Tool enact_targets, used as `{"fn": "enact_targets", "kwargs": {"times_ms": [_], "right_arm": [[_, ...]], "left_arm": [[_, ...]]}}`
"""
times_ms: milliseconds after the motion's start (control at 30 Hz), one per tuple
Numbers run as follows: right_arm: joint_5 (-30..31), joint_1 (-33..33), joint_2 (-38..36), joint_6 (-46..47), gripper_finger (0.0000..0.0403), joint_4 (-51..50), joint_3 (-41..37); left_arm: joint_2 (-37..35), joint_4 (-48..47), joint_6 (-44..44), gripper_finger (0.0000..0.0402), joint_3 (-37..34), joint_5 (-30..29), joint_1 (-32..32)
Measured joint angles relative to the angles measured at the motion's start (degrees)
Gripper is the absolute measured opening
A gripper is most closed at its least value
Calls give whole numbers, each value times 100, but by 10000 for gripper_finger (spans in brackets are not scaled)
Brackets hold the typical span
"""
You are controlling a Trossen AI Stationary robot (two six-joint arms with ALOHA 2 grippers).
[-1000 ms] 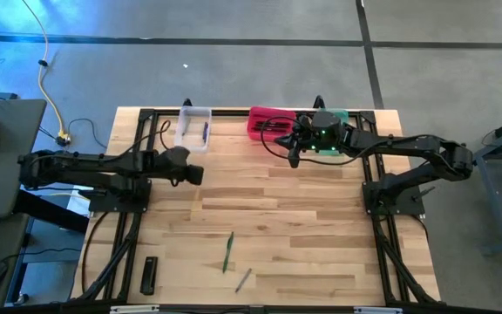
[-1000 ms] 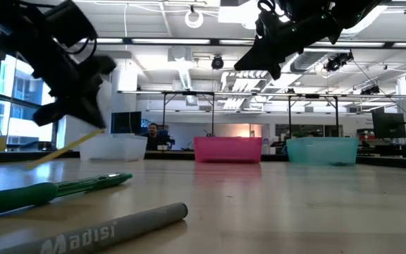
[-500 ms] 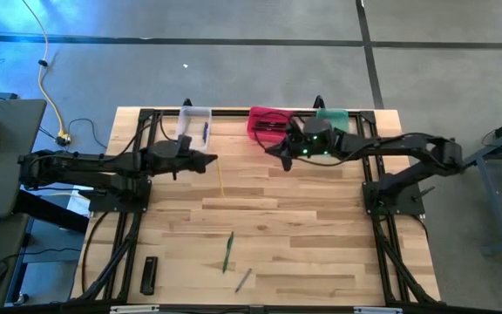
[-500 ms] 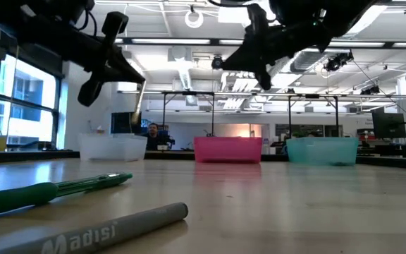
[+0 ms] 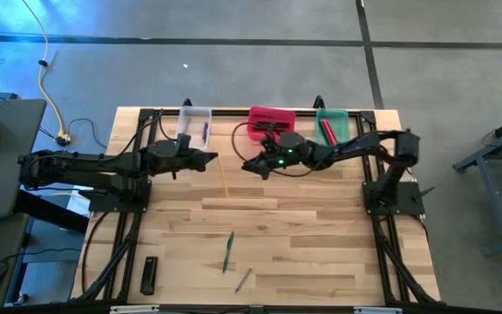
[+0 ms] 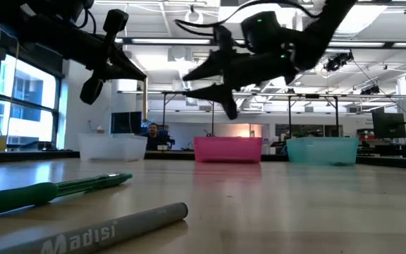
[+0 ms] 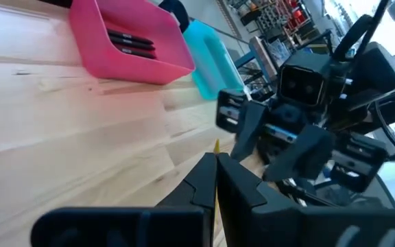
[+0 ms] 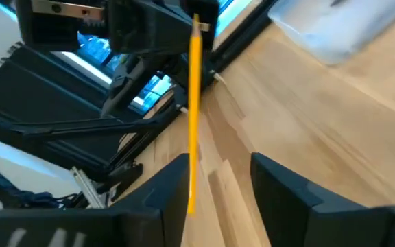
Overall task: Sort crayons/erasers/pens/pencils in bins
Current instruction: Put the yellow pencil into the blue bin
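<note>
Right tool [image 5: 249,166] now nearer pencil [image 5: 223,177]

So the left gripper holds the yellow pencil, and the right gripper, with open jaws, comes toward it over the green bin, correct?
Not over the green bin. In the high view the right gripper is over bare table in front of the pink bin. The left gripper holds the yellow pencil.
</note>
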Motion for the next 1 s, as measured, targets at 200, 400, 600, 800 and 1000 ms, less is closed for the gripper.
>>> {"fn": "enact_targets", "kwargs": {"times_ms": [200,400,600,800,1000], "right_arm": [[-469,28,822,-59,168,-115,1032],[-497,28,1345,-110,174,-643,1942],[-425,28,1486,-384,174,-990,2419],[-199,26,1488,-515,147,-1103,2480],[-173,25,1488,-557,67,-1120,2475]], "left_arm": [[0,12,-20,0,3,-9,0],[-1,46,-42,0,5,-10,0],[-4,105,-42,0,6,-71,0],[-4,134,-42,0,6,-79,-1],[-4,136,1,0,7,-121,0]]}}
